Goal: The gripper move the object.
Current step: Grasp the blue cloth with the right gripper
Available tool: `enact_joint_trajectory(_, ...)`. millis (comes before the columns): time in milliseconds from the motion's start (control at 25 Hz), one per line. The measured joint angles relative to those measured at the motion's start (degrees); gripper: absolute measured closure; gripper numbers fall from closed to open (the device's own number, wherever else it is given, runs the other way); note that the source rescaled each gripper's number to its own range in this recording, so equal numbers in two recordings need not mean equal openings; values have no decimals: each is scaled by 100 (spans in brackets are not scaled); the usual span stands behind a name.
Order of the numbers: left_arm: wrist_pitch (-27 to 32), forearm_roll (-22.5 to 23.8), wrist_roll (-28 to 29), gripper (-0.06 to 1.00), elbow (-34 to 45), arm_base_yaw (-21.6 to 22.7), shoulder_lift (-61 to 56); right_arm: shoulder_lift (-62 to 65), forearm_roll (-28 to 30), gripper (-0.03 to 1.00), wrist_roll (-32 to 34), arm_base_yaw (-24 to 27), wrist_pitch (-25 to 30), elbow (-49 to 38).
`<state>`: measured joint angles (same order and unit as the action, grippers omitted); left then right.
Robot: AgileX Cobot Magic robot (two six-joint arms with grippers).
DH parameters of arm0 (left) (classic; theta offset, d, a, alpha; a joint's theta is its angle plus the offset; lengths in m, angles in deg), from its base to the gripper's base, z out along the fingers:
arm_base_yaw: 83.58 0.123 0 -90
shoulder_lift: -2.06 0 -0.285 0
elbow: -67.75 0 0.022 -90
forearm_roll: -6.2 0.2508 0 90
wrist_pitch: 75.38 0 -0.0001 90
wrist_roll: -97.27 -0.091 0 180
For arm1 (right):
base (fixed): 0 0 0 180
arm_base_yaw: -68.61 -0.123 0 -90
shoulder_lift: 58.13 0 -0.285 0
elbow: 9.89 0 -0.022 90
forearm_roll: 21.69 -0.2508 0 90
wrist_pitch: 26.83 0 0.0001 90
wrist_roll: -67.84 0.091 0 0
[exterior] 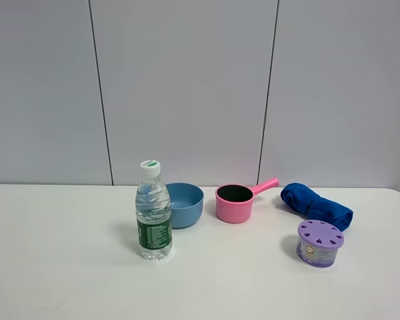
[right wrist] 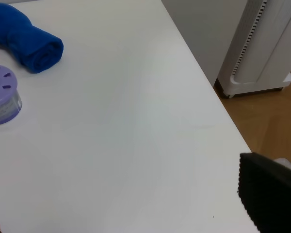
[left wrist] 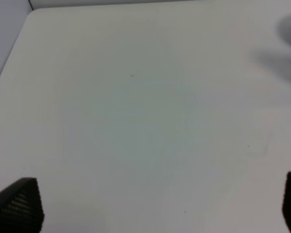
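Observation:
On the white table [exterior: 67,267] stand a clear water bottle [exterior: 153,212] with a green label, a blue bowl [exterior: 184,204], a pink pot [exterior: 235,203] with its handle pointing back right, a rolled blue cloth [exterior: 317,205] and a purple lidded tub [exterior: 319,243]. Neither arm shows in the exterior high view. My left gripper [left wrist: 155,208] is open over bare table. My right gripper [right wrist: 131,208] is open and empty near the table's right edge. The tub [right wrist: 2,94] and the cloth [right wrist: 26,41] lie apart from it in the right wrist view.
The table's right edge [right wrist: 218,104] drops to a wooden floor, where a white appliance [right wrist: 262,48] stands. A grey panelled wall [exterior: 187,87] runs behind the table. The table's far left corner [left wrist: 31,12] shows in the left wrist view.

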<state>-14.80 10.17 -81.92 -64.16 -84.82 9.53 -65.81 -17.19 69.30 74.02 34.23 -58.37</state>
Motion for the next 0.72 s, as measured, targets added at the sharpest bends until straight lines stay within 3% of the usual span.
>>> enact_joint_trajectory(320,0,0,0,-6,0,0,0,-69,745,-3,-17,0,-86,254)
enact_joint_trajectory(480,0,0,0,-6,0,0,0,-845,1053,-3,-43,0,-82,1173)
enact_joint_trajectory(720,0,0,0,-6,0,0,0,-2488,876,-3,-146,0,-80,2734)
